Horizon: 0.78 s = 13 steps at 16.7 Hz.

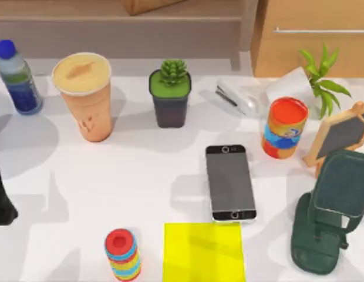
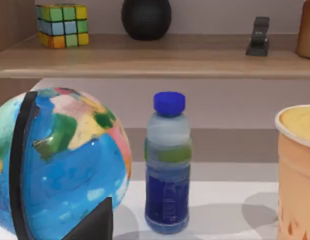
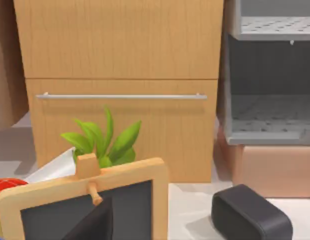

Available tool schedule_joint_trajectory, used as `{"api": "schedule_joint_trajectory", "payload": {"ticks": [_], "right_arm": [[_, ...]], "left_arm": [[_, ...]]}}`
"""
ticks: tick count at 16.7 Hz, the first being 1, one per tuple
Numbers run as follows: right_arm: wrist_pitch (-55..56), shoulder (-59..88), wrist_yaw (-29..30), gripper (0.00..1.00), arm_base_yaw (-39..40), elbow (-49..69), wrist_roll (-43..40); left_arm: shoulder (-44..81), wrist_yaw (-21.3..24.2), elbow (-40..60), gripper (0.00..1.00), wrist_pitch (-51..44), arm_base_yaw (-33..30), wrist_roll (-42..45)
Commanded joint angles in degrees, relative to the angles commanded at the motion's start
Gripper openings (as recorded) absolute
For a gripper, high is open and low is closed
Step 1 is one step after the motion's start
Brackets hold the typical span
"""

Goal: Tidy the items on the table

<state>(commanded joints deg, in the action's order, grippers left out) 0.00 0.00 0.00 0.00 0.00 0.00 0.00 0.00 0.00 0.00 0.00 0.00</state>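
The smartphone (image 1: 230, 183) lies flat on the white desk (image 1: 158, 170), screen up, and I take it as my landmark; its near end touches or slightly overlaps the far right corner of a yellow square sheet (image 1: 204, 251). The orange-tan cup (image 1: 85, 95) with its tan lid stands upright far to the left of the smartphone and further back; its rim also appears in my left wrist view (image 2: 297, 165). A blue-capped bottle (image 1: 16, 76) stands at the left of the cup, and in the left wrist view it is between the cup and a coloured globe (image 2: 60, 165). Behind the smartphone and a little left stands a small succulent in a dark pot (image 1: 170, 94); behind it and slightly right lies a white stapler (image 1: 236, 97); to the right of the smartphone stands a colourful can (image 1: 283, 127), and beyond that a small wooden-framed chalkboard (image 1: 340, 136). A stack of coloured rings (image 1: 122, 254) stands left of the yellow sheet. My right arm (image 1: 326, 217) is to the right of the smartphone, apart from it; my left arm (image 1: 1, 200) is far to its left, at the desk edge. I cannot tell how far either gripper is open; I see nothing in their hold.
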Motion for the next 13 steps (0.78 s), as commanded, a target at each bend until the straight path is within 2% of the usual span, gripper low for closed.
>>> {"api": "schedule_joint_trajectory", "payload": {"ticks": [6, 13], "right_arm": [[-5.0, 6.2, 0.2, 1.0, -1.0, 5.3, -2.7], [-25.5, 38.0, 0.2, 1.0, -4.2, 27.6, -14.1]], "left_arm": [[0.0, 0.0, 0.0, 1.0, 0.0, 0.0, 0.0], [0.0, 0.0, 0.0, 1.0, 0.0, 0.0, 0.0]]}}
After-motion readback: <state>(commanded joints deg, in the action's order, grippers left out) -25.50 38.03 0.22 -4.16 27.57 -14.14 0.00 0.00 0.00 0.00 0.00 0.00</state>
